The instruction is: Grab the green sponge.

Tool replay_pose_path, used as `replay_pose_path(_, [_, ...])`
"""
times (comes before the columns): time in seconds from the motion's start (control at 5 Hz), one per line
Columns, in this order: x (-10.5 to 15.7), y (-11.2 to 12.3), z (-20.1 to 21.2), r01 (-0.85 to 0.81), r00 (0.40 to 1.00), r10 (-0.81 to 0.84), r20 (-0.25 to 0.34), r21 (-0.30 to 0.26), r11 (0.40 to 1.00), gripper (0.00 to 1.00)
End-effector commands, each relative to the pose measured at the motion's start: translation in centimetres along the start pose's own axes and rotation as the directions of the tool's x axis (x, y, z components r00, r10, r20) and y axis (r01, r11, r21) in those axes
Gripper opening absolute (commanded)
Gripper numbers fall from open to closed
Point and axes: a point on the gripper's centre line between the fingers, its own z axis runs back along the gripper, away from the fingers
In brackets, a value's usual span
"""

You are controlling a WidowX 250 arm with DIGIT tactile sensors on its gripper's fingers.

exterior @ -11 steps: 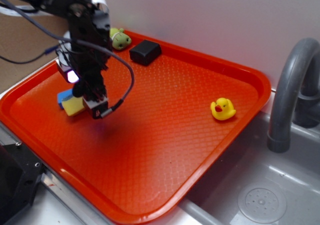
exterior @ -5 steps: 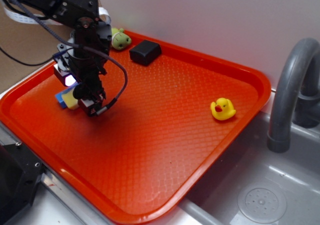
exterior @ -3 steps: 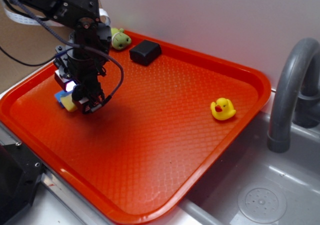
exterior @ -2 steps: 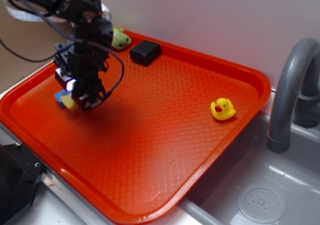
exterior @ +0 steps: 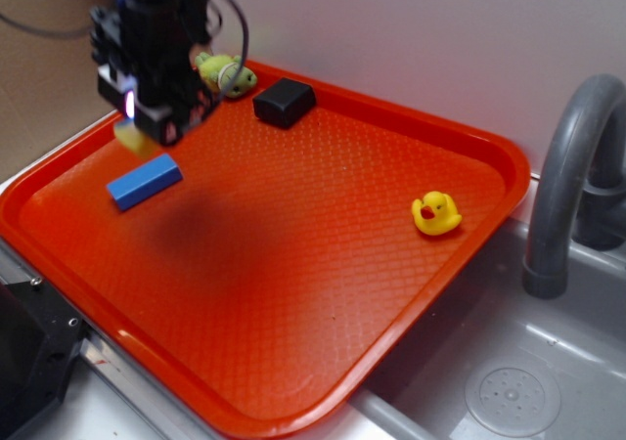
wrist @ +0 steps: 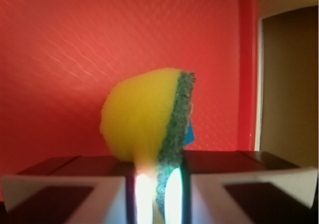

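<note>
- The orange tray (exterior: 323,293) fills most of the scene, sitting beside a grey sink (exterior: 509,381) with a curved grey faucet (exterior: 562,181) at the right.
- The black robot arm (exterior: 161,20) hangs over the tray's far left corner, a small violet light glowing on its housing.
- The gripper (exterior: 147,132) is lifted clear of the tray surface; in the wrist view its two fingers (wrist: 75,191) squeeze the green sponge (wrist: 149,117) between them.
- The green sponge is pinched hard enough that its yellow foam bulges out beyond the fingertips, with the dark green scouring layer running down its right side. From the outside view only a blurred yellow bit shows beneath the gripper.
- A flat blue block (exterior: 144,182) lies on the tray just below the gripper, apart from it.
- A black block (exterior: 285,102) rests near the tray's back rim.
- A green plush toy (exterior: 227,73) sits at the back rim, just left of the black block and partly behind the arm.
- A yellow rubber duck (exterior: 436,213) stands alone towards the tray's right edge.
</note>
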Motion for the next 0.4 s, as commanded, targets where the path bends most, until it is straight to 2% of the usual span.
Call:
replay_pose_path(0.0, [-2.3, 2.2, 5.1, 0.027, 0.997, 0.0, 0.073, -0.378, 0.925, 0.0])
replay_pose_path(0.2, [-3.2, 3.3, 5.6, 0.064, 0.994, -0.014, 0.107, -0.48, 0.875, 0.0])
